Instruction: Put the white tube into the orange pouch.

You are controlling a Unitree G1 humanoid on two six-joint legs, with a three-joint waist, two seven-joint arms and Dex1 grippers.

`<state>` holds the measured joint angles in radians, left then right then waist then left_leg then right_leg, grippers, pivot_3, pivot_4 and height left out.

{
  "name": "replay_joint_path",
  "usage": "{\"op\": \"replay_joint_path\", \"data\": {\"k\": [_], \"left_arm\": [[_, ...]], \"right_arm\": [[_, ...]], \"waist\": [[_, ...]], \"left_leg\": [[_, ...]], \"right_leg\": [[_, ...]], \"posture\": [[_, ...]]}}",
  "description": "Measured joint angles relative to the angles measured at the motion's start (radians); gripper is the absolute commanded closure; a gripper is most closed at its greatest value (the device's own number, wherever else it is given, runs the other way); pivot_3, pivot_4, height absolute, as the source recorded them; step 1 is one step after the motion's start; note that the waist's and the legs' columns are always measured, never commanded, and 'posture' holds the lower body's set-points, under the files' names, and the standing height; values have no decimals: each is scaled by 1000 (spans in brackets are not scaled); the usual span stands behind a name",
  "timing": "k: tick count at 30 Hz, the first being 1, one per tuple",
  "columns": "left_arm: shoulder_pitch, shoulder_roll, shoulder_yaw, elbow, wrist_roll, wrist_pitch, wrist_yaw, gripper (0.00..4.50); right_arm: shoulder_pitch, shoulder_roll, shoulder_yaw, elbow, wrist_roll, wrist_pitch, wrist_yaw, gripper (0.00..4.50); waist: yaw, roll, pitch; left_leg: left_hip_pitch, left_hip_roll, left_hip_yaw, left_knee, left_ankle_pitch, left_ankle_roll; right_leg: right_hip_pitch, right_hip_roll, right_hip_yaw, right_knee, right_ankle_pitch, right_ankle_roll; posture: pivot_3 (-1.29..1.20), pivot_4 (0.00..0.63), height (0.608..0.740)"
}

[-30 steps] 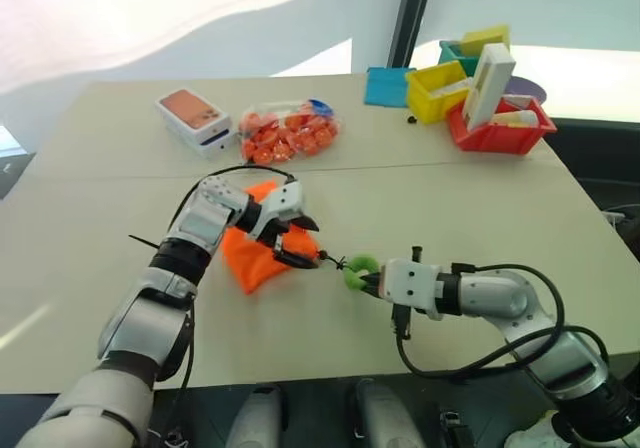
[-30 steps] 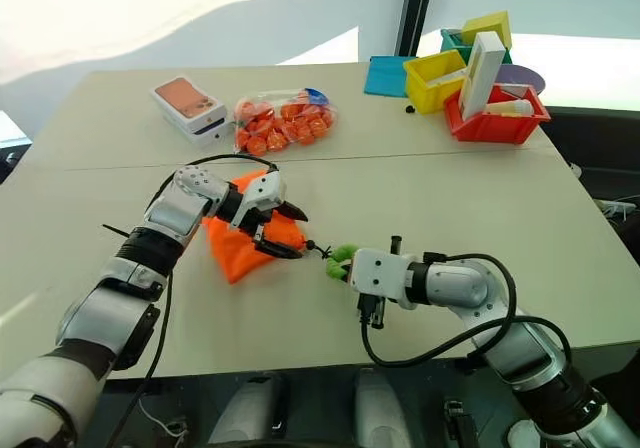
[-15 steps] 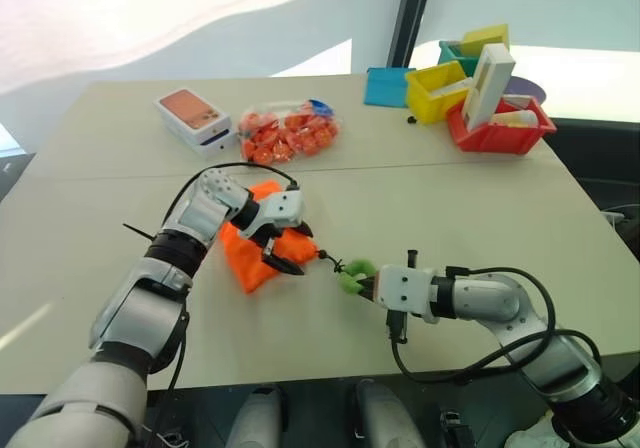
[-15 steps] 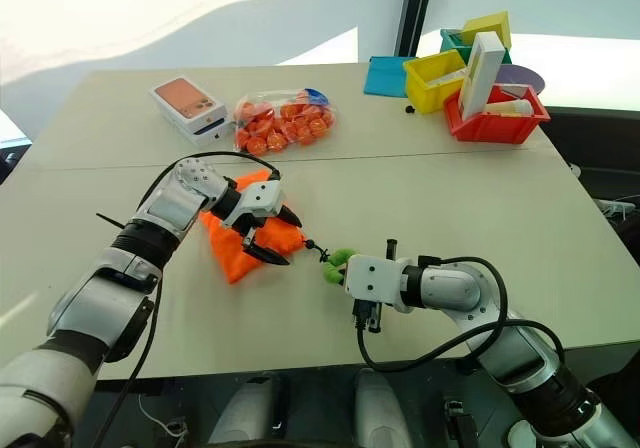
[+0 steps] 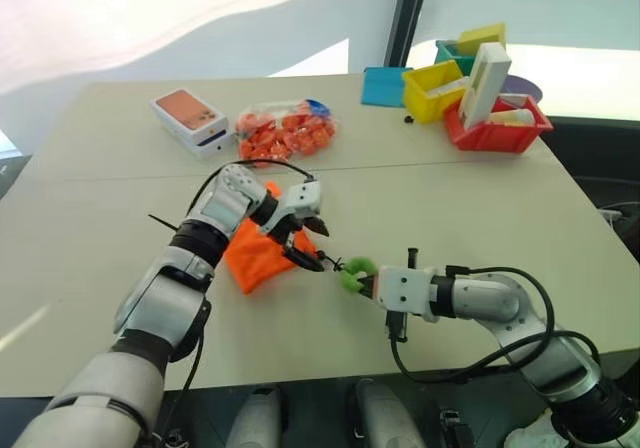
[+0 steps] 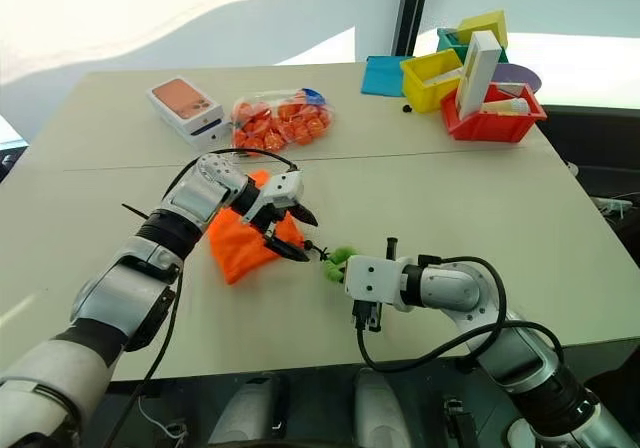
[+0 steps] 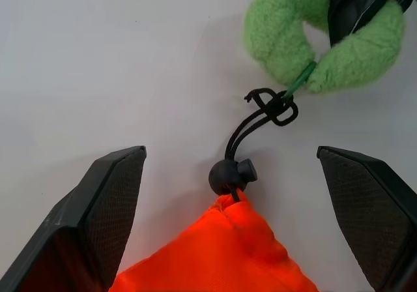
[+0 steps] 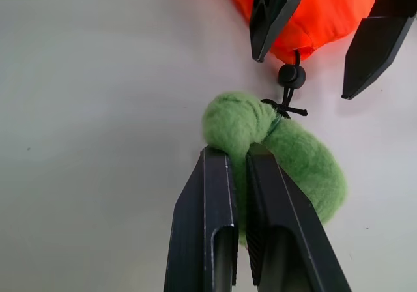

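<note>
Beige table (image 5: 90, 218): nearest, right gripper (image 8: 236, 158) pinches the green tuft (image 8: 296, 155); just beyond, left gripper (image 7: 231, 175) spreads wide around the orange pouch (image 5: 255, 253) neck; far right, the white tube (image 5: 513, 118) lies in a red bin (image 5: 495, 136).

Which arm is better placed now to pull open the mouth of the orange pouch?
Left. Its open claw straddles the orange pouch mouth, while the right claw is shut on the green tuft.
</note>
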<state>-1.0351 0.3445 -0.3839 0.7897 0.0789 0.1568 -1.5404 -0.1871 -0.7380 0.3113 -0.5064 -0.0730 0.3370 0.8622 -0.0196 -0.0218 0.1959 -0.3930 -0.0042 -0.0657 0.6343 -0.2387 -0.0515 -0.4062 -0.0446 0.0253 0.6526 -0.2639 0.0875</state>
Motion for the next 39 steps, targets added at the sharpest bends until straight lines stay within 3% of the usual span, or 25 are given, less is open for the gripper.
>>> {"op": "replay_joint_path", "data": {"k": [11,23,39], "left_arm": [[2,12,17,-10,-18,50,9,11],[73,88,55,-79,-61,13,-5,11],[92,41,61,-131,-108,52,39,11]], "right_arm": [[14,2,-85,1,-1,-8,-49,4500],[16,-26,-178,-41,60,6,-31,4500],[14,-26,-175,-41,68,4,-28,4500]], "waist": [[2,0,0],[4,0,0],[2,0,0]], "left_leg": [[0,0,0,1,0,0],[0,0,0,1,0,0],[0,0,0,2,0,0]], "right_leg": [[0,0,0,0,0,0],[0,-1,0,0,0,0],[1,0,0,1,0,0]], "posture": [[0,150,740],[0,150,740],[0,150,740]]}}
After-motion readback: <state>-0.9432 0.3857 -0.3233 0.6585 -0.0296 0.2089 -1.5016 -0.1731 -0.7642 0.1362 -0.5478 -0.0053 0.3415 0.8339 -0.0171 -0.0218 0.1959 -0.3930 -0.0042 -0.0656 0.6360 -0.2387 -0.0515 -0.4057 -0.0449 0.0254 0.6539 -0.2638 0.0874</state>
